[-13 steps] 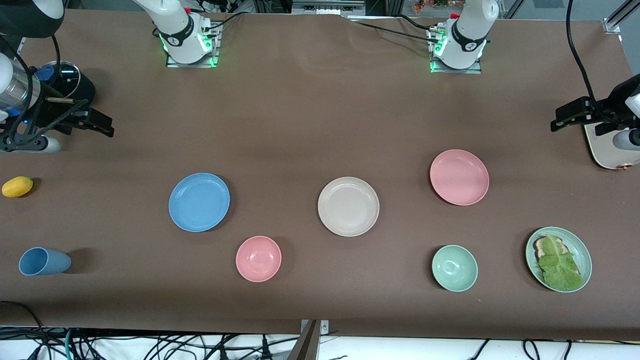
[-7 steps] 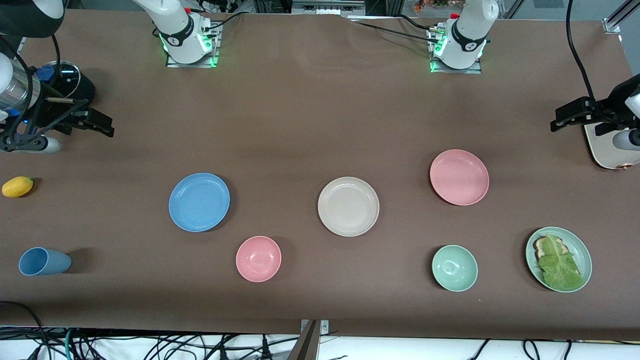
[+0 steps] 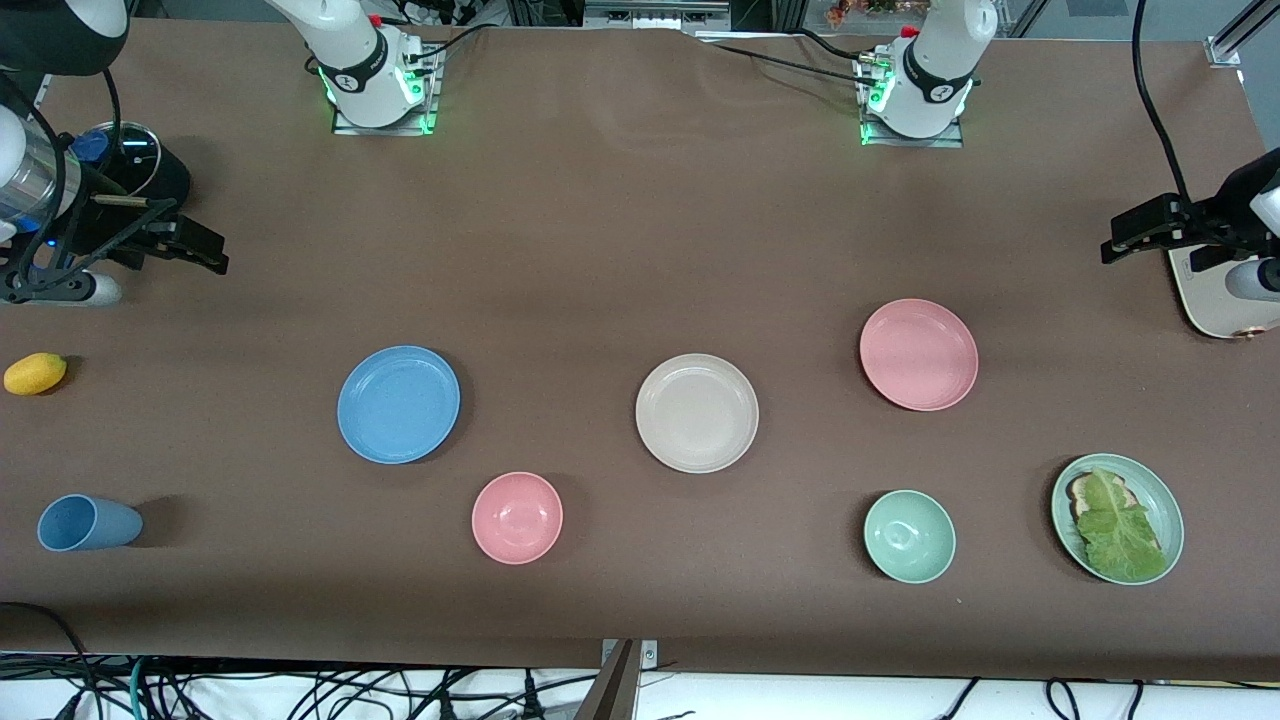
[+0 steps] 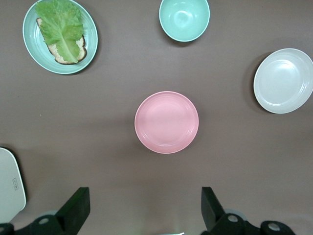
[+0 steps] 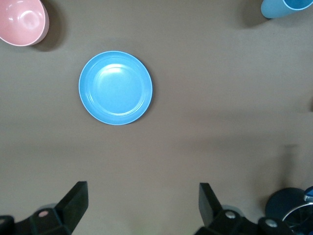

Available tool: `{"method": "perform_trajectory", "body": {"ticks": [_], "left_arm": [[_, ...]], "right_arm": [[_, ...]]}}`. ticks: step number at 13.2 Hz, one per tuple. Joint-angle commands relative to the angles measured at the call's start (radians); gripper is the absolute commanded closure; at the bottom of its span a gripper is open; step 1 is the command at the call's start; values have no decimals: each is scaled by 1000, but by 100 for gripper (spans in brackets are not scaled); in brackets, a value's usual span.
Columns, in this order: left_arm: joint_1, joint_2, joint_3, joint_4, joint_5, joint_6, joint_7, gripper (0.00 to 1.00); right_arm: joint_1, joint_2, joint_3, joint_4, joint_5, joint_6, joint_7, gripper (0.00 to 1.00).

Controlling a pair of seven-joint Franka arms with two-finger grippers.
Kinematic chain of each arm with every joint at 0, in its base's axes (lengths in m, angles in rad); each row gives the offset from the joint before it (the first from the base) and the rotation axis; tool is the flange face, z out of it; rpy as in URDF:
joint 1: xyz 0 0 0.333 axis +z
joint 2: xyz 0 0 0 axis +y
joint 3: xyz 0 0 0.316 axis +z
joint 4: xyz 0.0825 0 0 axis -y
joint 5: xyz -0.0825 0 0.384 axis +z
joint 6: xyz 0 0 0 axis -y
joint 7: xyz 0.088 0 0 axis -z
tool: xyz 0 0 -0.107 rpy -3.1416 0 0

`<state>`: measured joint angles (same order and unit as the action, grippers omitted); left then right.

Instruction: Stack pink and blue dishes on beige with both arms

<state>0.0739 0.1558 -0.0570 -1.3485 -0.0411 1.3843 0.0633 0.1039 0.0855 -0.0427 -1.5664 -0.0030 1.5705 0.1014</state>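
The cream-beige plate [image 3: 696, 412] lies mid-table, also at the edge of the left wrist view [image 4: 283, 81]. Toward the right arm's end lies the sky blue plate [image 3: 398, 404], seen from above in the right wrist view [image 5: 115, 87]. The pale pink plate [image 3: 918, 354] lies toward the left arm's end, centred in the left wrist view [image 4: 167, 122]. All three are apart and bare. My right gripper [image 3: 195, 245] [image 5: 143, 203] hangs high over its end of the table, open and empty. My left gripper [image 3: 1130, 235] [image 4: 145, 205] hangs high over its end, open and empty.
A pink bowl [image 3: 517, 517] and a mint bowl [image 3: 909, 536] sit nearer the front camera than the plates. A mint plate [image 3: 1172, 505] carries toast and lettuce. A blue cup [image 3: 85, 523] lies on its side; a yellow fruit [image 3: 35, 373], a black round device [image 3: 140, 165] and a white board [image 3: 1215, 300] sit at the ends.
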Motion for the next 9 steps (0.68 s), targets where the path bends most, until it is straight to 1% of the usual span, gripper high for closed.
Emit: {"method": "perform_trajectory", "body": {"ticks": [1,3,8,9], "left_arm": [[-5,31,-1,40,30,-13,-2,0],[-3,59,0,40,30,-13,-2,0],[-3,168,0,38,29,-8,-2,0],[-2,192,2,38,27,8,-2,0]], "right_arm": [[-1,5,3,25,11,-15,11,0],[-1,5,3,25,11,-15,11,0],[-1,3,3,25,11,-13,11,0],[-1,3,3,25,11,-15,11,0]]}}
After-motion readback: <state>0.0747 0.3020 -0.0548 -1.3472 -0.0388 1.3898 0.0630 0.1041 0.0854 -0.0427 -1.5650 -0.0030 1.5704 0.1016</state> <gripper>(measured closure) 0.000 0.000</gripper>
